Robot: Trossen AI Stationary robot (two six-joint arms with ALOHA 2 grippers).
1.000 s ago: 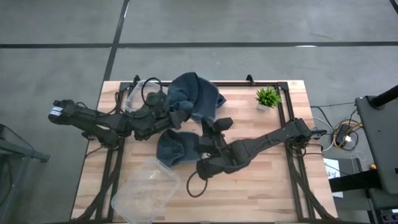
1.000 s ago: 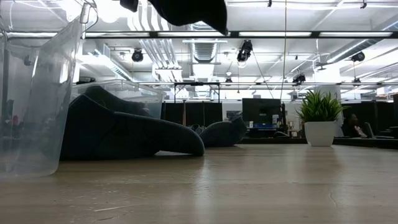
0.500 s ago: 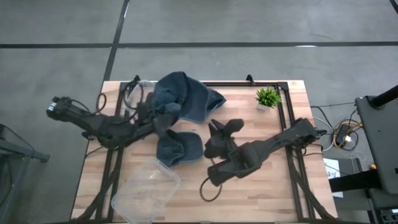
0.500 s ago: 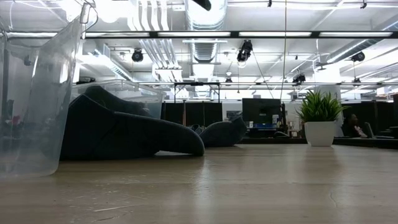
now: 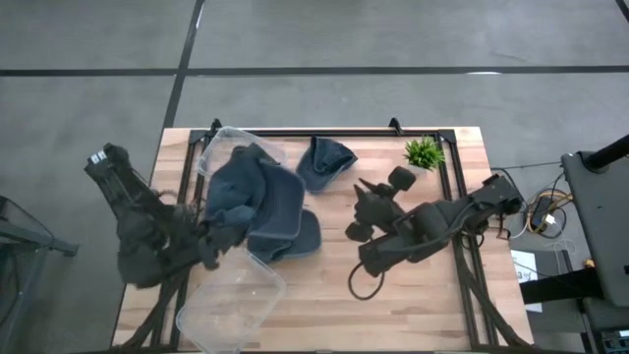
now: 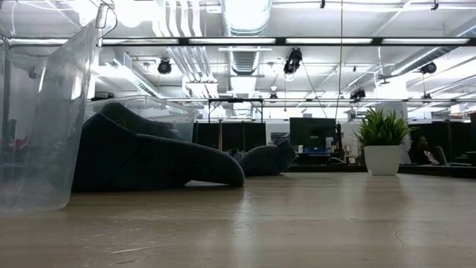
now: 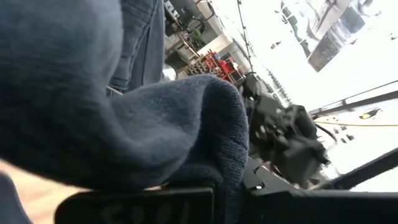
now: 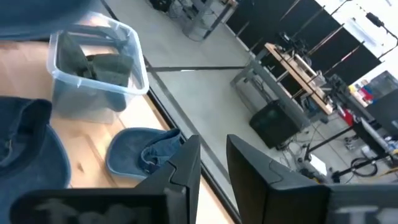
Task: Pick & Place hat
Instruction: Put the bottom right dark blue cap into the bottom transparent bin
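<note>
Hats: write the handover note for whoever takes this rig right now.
Left gripper: shut on a blue hat, held up between the far bin and the near bin.
Right gripper: open, holding nothing, above mid-table.
On the table: second hat, third hat.
Done: one hat picked.
Left: place it; which bin is meant, I cannot tell.

Even overhead light; ceiling glare; left wrist view blurred.
</note>
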